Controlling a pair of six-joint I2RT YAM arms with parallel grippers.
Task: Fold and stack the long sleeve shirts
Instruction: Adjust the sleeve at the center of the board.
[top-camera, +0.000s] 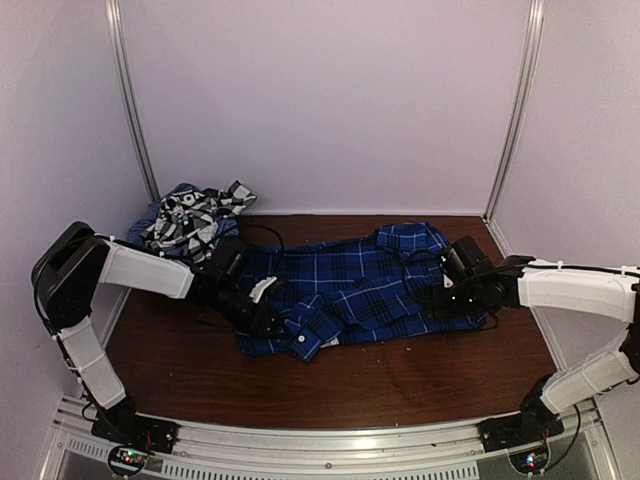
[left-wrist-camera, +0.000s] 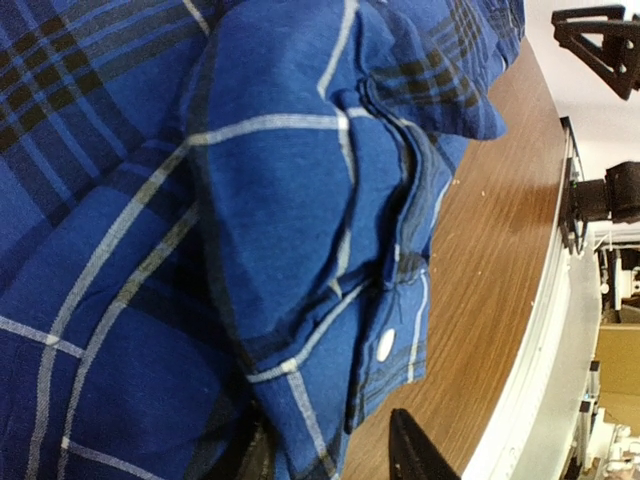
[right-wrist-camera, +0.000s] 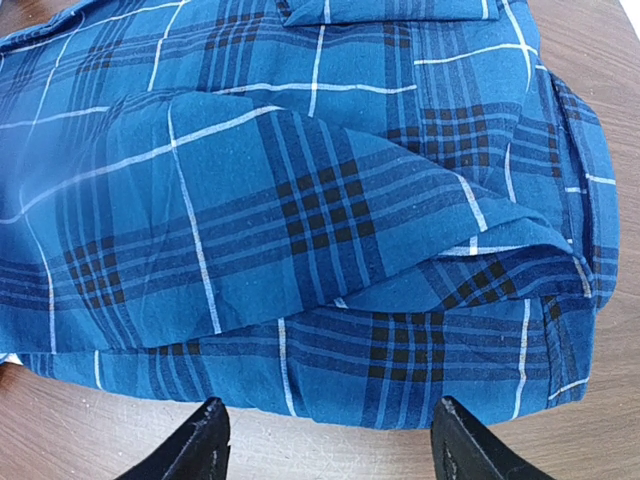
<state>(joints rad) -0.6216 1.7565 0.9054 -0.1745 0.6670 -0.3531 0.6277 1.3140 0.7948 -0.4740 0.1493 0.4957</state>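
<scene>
The blue plaid shirt (top-camera: 350, 285) is spread on the bench (top-camera: 400, 385). The right hand (right-wrist-camera: 330, 405) is held open at its edge for grasping; whether the left hand (left-wrist-camera: 330, 440) grips the cuff (left-wrist-camera: 385, 345) cannot be told.

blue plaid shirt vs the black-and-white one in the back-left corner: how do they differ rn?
Colour: the blue plaid shirt is royal blue with thin white lines; the black-and-white shirt is a dark-and-white plaid.
Pose: the blue one lies spread across the middle of the table; the black-and-white one is bunched at the back-left corner.
Shared: both plaid, neither neatly folded.
</scene>
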